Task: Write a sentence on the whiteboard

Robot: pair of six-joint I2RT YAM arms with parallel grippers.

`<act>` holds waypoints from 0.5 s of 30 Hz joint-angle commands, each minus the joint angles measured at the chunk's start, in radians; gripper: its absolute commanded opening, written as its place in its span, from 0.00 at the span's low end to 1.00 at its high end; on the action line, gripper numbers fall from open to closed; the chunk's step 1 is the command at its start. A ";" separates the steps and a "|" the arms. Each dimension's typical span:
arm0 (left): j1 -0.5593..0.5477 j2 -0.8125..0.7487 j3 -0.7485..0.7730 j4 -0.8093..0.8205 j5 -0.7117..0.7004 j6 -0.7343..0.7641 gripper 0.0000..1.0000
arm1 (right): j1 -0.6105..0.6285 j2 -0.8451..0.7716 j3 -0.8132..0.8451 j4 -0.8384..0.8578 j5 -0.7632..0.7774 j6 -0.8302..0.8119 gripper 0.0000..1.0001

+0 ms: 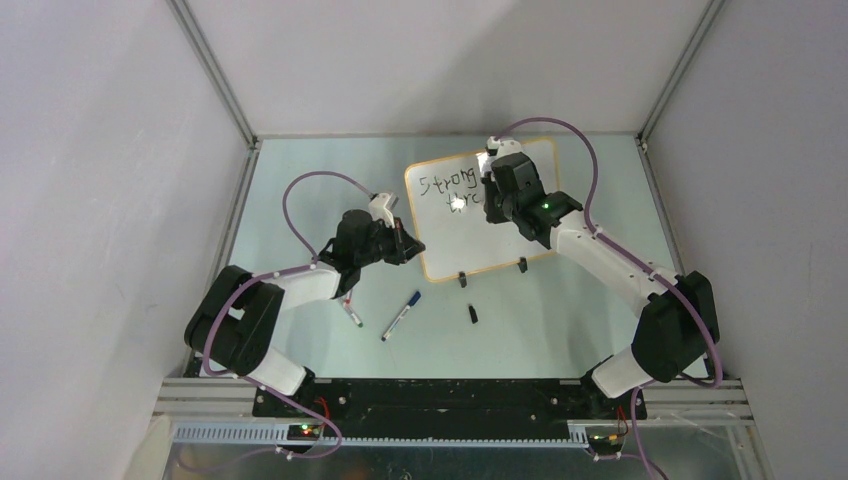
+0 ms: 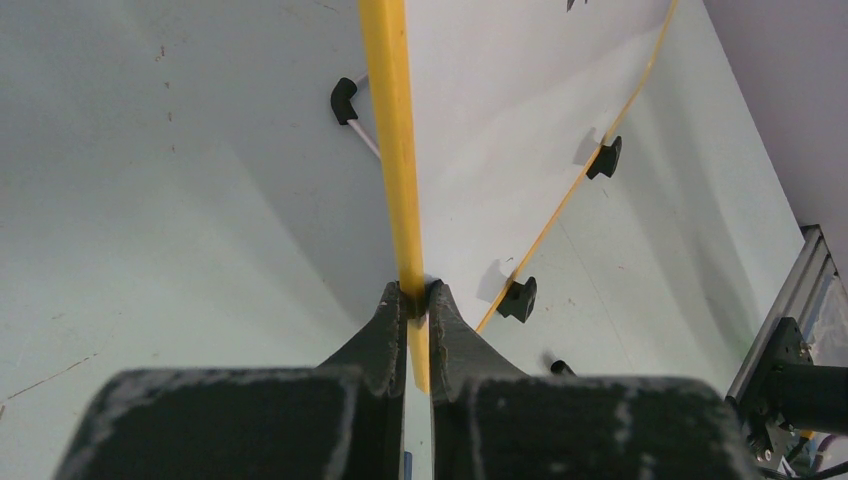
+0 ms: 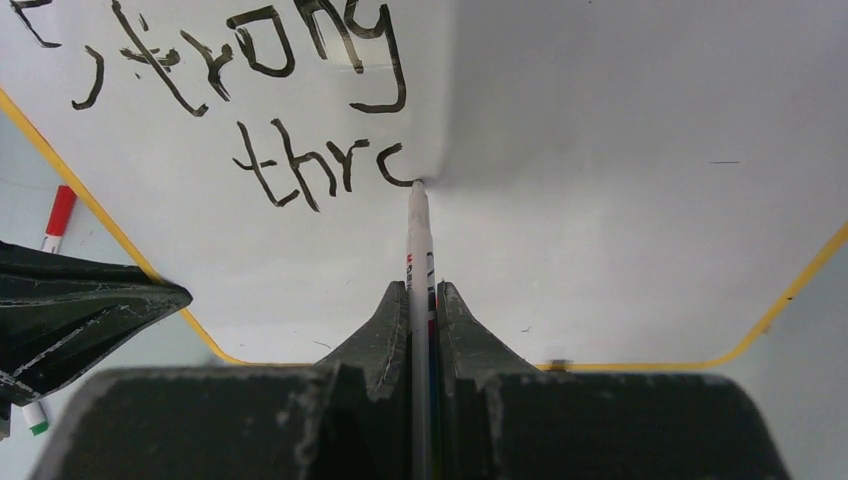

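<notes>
1. Left wrist view: the jaws of the left gripper (image 2: 418, 296) are seen pinched on the yellow rim of the whiteboard (image 2: 500, 100).
2. Right wrist view: the jaws of the right gripper (image 3: 421, 292) are clamped on a marker (image 3: 418, 230), whose tip touches the sentence (image 3: 250, 90), read as "Strong thrc".
3. Top view: the whiteboard is placed mid-tabletop (image 1: 300, 180); a loose blue marker (image 1: 400, 315) is shown whole only here.

a pale green table (image 1: 300, 200) is seen, walled on three sides. the whiteboard (image 1: 470, 245) is set toward its far side, with two black clip feet (image 1: 462, 280) at the near edge. nearer, a blue-capped marker (image 1: 400, 316), a red-and-white marker (image 1: 352, 315) and a small black cap (image 1: 472, 314) are laid apart.
</notes>
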 commanded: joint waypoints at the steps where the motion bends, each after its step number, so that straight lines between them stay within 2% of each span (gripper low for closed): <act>1: -0.018 -0.017 0.026 -0.040 -0.025 0.050 0.00 | -0.005 -0.001 0.014 0.033 0.054 0.003 0.00; 15: -0.019 -0.019 0.025 -0.041 -0.025 0.051 0.00 | -0.005 0.019 0.055 0.048 0.059 0.004 0.00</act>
